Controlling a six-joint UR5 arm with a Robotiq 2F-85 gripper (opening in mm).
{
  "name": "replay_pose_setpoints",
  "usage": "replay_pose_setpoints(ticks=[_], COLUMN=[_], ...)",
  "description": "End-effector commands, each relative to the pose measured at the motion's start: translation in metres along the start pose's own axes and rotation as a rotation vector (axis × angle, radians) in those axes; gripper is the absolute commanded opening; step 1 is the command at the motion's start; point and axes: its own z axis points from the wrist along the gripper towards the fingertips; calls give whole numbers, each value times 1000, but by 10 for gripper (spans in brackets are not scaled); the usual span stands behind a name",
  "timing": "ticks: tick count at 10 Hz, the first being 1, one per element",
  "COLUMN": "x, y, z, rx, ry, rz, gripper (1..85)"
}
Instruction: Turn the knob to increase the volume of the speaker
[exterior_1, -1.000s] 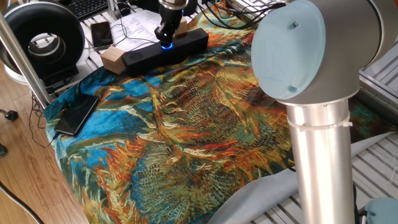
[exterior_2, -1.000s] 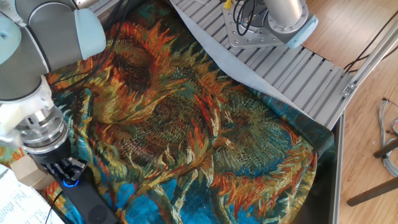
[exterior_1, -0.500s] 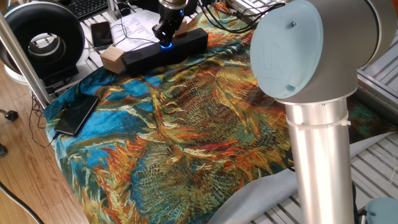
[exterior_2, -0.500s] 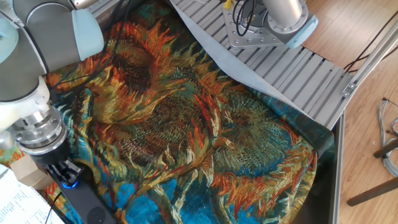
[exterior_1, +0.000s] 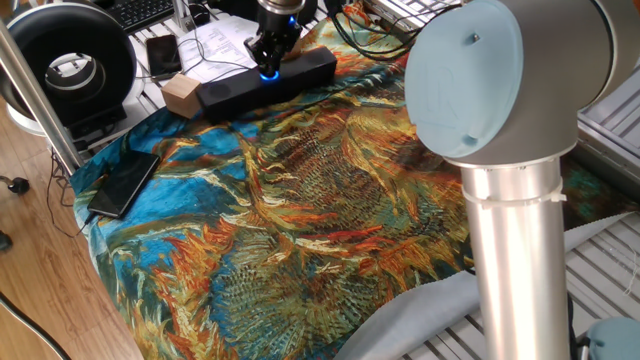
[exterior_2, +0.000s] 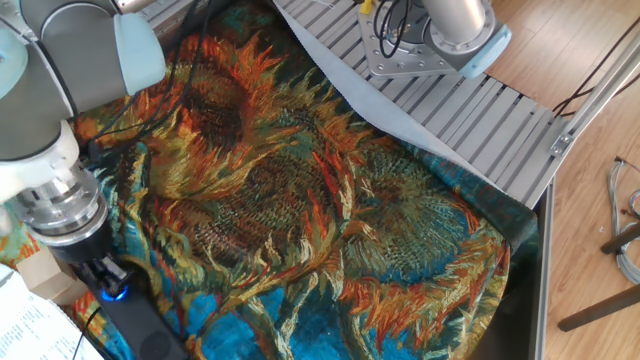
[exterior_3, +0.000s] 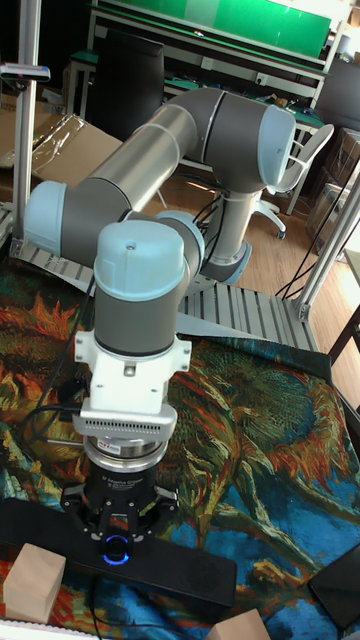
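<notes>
The speaker (exterior_1: 300, 72) is a long black bar with a tan wooden block beside it, lying at the far edge of the sunflower cloth. Its knob (exterior_1: 268, 72) glows blue on the top face. My gripper (exterior_1: 270, 58) points straight down onto it, fingers closed around the dial. From the opposite side the gripper (exterior_2: 103, 278) covers most of the knob (exterior_2: 113, 293), and only part of the speaker (exterior_2: 140, 318) shows. In the tall view the gripper (exterior_3: 119, 532) sits over the lit knob (exterior_3: 118, 549) at the middle of the speaker (exterior_3: 195, 572).
A black smartphone (exterior_1: 122, 183) lies on the cloth's left edge, another phone (exterior_1: 163, 52) on papers behind the speaker. A big round black ring device (exterior_1: 70, 62) stands at the far left by a metal pole (exterior_1: 35, 90). The arm's grey elbow (exterior_1: 490, 90) fills the right foreground.
The wrist and gripper have twisted slightly on the knob and the arm has shifted a little. The speaker has stayed in place.
</notes>
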Motion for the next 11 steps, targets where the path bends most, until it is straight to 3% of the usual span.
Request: replay_pose_setpoints(ticks=[1,3,4,6,8,11], x=[1,3,3,7,13,11], y=[9,20,20,18,8,3], z=[-1,-2,-1,1,-1,-1], rx=[-37,-82,-79,-64,-29,-6], ry=[7,14,17,31,47,42], rz=[76,59,58,28,-70,-131], gripper=[287,507,520,507,420,410])
